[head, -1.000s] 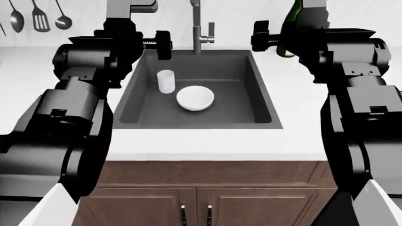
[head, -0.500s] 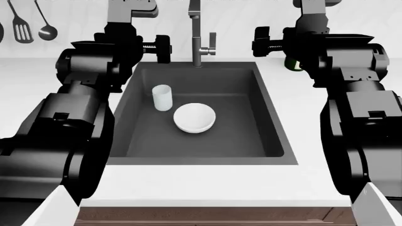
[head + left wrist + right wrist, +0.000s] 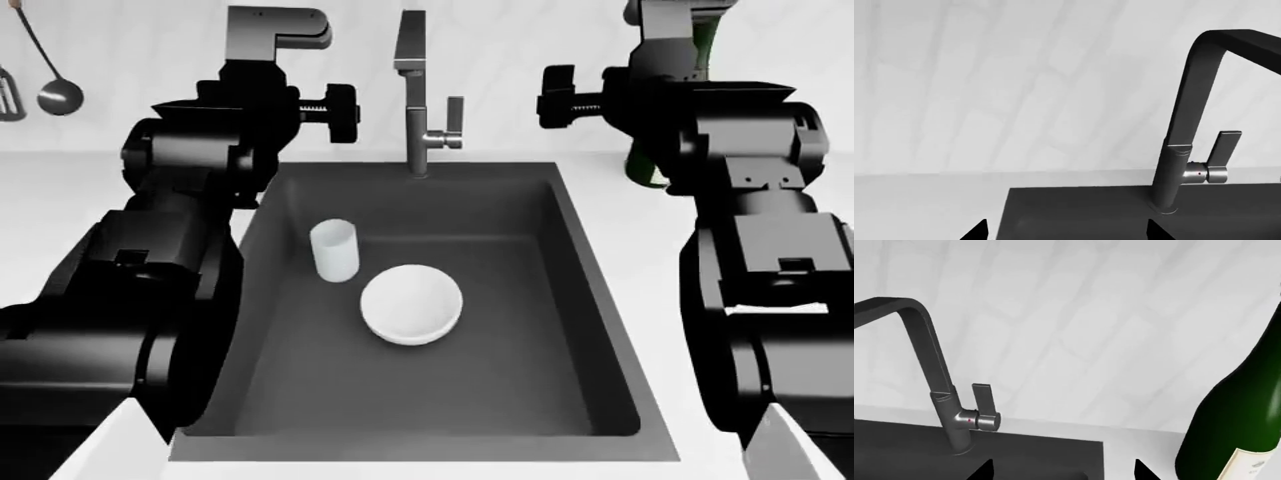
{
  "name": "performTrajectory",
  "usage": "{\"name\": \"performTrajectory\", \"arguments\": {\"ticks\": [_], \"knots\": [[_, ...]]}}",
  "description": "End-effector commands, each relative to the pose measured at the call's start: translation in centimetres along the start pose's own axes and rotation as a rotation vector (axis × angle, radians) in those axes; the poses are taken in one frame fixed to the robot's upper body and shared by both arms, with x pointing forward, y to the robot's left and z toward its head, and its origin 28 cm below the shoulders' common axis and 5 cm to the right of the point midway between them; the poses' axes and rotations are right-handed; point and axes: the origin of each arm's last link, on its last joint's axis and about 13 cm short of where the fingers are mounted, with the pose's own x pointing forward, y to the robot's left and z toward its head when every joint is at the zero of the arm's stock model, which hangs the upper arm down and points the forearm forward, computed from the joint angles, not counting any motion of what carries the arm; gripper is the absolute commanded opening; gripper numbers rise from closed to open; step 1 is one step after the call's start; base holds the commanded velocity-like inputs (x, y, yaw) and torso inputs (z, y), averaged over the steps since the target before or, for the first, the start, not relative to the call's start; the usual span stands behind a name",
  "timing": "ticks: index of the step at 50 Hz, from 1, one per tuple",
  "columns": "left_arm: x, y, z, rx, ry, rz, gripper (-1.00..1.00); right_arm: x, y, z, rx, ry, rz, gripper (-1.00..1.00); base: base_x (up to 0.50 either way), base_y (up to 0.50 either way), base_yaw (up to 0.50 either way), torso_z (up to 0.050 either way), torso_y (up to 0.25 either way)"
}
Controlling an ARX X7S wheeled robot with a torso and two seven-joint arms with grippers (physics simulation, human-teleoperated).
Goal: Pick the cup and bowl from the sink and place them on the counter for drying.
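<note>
The white cup (image 3: 334,250) stands upright at the back left of the dark grey sink (image 3: 514,330). Just in front and to its right, apart from it, lies the white bowl (image 3: 412,304). White counter (image 3: 625,250) frames the basin. Both arms are held high on either side of the sink, well above the dishes. My left gripper (image 3: 1067,232) is open over the basin's back left corner, nothing between its tips. My right gripper (image 3: 1064,472) is open near the back right corner, also empty. Neither wrist view shows the cup or bowl.
A grey angular faucet (image 3: 416,100) rises at the sink's back edge, between the two arms. A tall green wine bottle (image 3: 1234,430) stands on the counter at the back right, close to my right arm. Utensils (image 3: 54,90) hang on the wall at far left.
The head view has moved in and tilted down over the sink; the cabinets have dropped out of view and the cup and bowl look larger and lower. Both arms keep their raised pose.
</note>
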Motion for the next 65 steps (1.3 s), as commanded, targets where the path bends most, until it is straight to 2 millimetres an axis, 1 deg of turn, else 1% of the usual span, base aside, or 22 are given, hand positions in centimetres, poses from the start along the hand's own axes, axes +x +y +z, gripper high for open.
{"name": "performTrajectory", "arguments": {"ticks": [1,7,8,14,17,18,19,22,26,28,30,31,32,33,35,38,39,41,42,47,52,65], "knots": [[0.0,0.3,0.0,0.001,-0.001,0.006,1.00,-0.1,0.0,-0.3,-0.006,0.015,-0.003,1.00,0.37,0.00,0.00,0.000,0.000],[0.0,0.4,0.0,-0.003,-0.007,0.010,1.00,-0.2,0.1,-0.1,-0.008,0.020,-0.001,1.00,0.33,0.00,0.00,0.000,0.003],[0.0,0.4,0.1,-0.038,-0.007,0.019,1.00,-0.2,0.1,-0.1,-0.009,0.021,-0.001,1.00,0.21,0.00,0.00,0.000,0.000],[0.0,0.3,0.2,-0.018,-0.010,0.013,1.00,-0.1,0.0,-0.1,-0.012,0.025,-0.001,1.00,0.09,0.00,0.00,0.000,0.000],[0.2,0.2,0.3,0.003,-0.080,0.003,1.00,-0.2,0.0,-0.1,-0.009,0.023,-0.001,1.00,0.00,0.00,0.00,0.000,0.000],[0.2,0.3,-0.1,0.011,-0.038,0.013,1.00,-0.2,-0.1,-0.3,-0.008,0.026,-0.004,1.00,0.00,0.00,0.00,0.000,0.000],[0.3,0.2,0.0,0.013,-0.086,-0.003,1.00,-0.2,-0.2,-0.3,-0.007,0.026,-0.006,1.00,0.00,0.00,0.00,0.000,0.000],[0.4,0.3,-0.1,-0.026,-0.098,-0.034,1.00,-0.3,-0.2,-0.3,-0.007,0.025,-0.007,1.00,0.00,0.00,0.00,0.000,0.000],[0.5,0.0,-0.4,0.027,-0.087,-0.043,1.00,-0.4,-0.3,-0.4,-0.003,0.024,-0.011,1.00,0.00,0.00,0.00,0.000,0.000],[0.3,-0.2,-0.4,-0.032,-0.036,-0.111,1.00,-0.4,-0.2,-0.4,-0.002,0.023,-0.008,1.00,0.00,0.00,0.00,0.000,0.000],[0.5,-0.2,-0.5,0.044,-0.070,-0.043,1.00,-0.4,-0.1,-0.3,-0.005,0.023,-0.003,1.00,0.00,0.00,0.00,0.000,0.000],[0.4,-0.3,-0.4,-0.003,-0.078,-0.033,1.00,-0.5,-0.1,-0.3,-0.004,0.021,-0.002,1.00,0.00,0.00,0.00,0.000,0.000],[0.4,-0.3,-0.3,0.029,-0.084,-0.072,1.00,-0.5,-0.2,-0.2,-0.003,0.020,-0.004,1.00,0.00,0.00,0.00,0.000,0.000],[0.5,-0.6,-0.2,-0.025,-0.094,-0.044,1.00,-0.5,-0.2,-0.3,-0.001,0.021,-0.007,1.00,0.00,0.00,0.00,0.000,0.000],[0.4,-0.7,-0.1,0.014,-0.094,-0.068,1.00,-0.5,-0.2,-0.4,-0.001,0.023,-0.007,1.00,0.00,0.00,0.00,0.000,0.000],[0.2,-1.2,0.1,-0.069,-0.066,-0.142,1.00,-0.5,-0.3,-0.4,0.001,0.024,-0.010,1.00,0.00,0.00,0.00,0.000,0.000],[0.4,-1.1,0.1,-0.045,-0.104,-0.140,1.00,-0.5,-0.3,-0.3,0.002,0.022,-0.008,1.00,0.00,0.00,0.00,0.000,0.000],[0.4,-0.9,-0.2,0.034,-0.075,-0.088,1.00,-0.6,-0.2,-0.3,0.002,0.021,-0.005,1.00,0.00,0.00,0.00,0.000,0.000],[0.4,-0.7,-0.2,-0.011,-0.088,-0.090,1.00,-0.6,-0.2,-0.4,0.001,0.021,-0.005,1.00,0.00,0.00,0.00,0.000,0.000],[0.5,-0.9,-0.9,0.022,-0.053,-0.087,1.00,-0.5,-0.3,-0.5,0.005,0.022,-0.007,1.00,0.00,0.00,0.00,0.000,0.000],[0.5,-0.6,-0.6,0.034,-0.075,-0.035,1.00,-0.6,-0.3,-0.5,0.005,0.023,-0.007,1.00,0.00,0.00,0.00,0.000,-0.190],[0.1,-0.5,1.0,-0.035,-0.109,-0.051,1.00,-0.5,-0.2,-0.2,-0.005,0.022,-0.005,1.00,0.00,0.00,0.00,0.000,-0.183]]}}
